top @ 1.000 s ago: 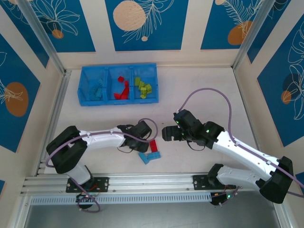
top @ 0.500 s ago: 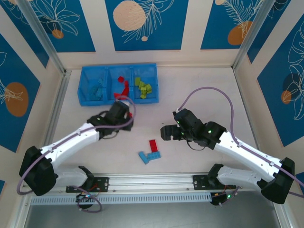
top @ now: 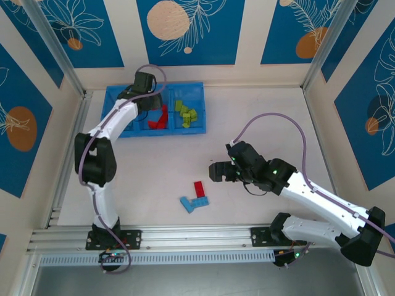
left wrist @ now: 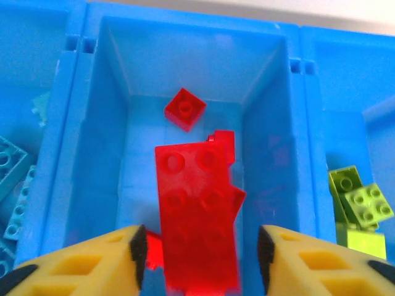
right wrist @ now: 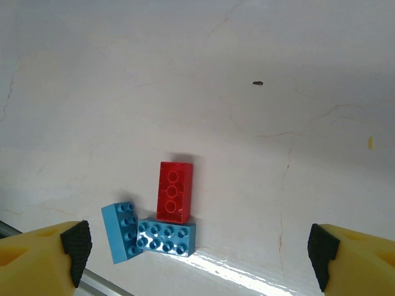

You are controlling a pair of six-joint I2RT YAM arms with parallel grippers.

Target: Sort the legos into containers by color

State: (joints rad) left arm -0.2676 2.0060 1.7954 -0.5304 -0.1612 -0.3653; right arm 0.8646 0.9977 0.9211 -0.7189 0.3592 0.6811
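Between the pads of the left gripper (left wrist: 202,246), whose jaws stand part-way apart, a long red brick (left wrist: 197,216) sits clear of both pads and looks blurred, so I cannot tell whether it is resting or dropping. It is inside the middle compartment (left wrist: 265,80) of the blue tray (top: 111,132), over other red pieces, with a small red brick (left wrist: 185,109) at its 12 o'clock. Lime green bricks (left wrist: 361,197) fill the compartment at 3 o'clock and light blue bricks (left wrist: 12,160) the one at 9 o'clock.

Over at 4 o'clock on the table (right wrist: 278,92), the right gripper (right wrist: 199,246) hangs wide and empty. A red table brick (right wrist: 174,191) lies at its 8 o'clock, touching a pair of blue table bricks (right wrist: 166,237).

As I judge it, sorting is nearly done, with these three left. The risks are two. The long brick may settle tilted on the pile, and a pad could catch it as the arm lifts. On the table, jaws closing on the red piece could drag a blue neighbour along into the wrong compartment.
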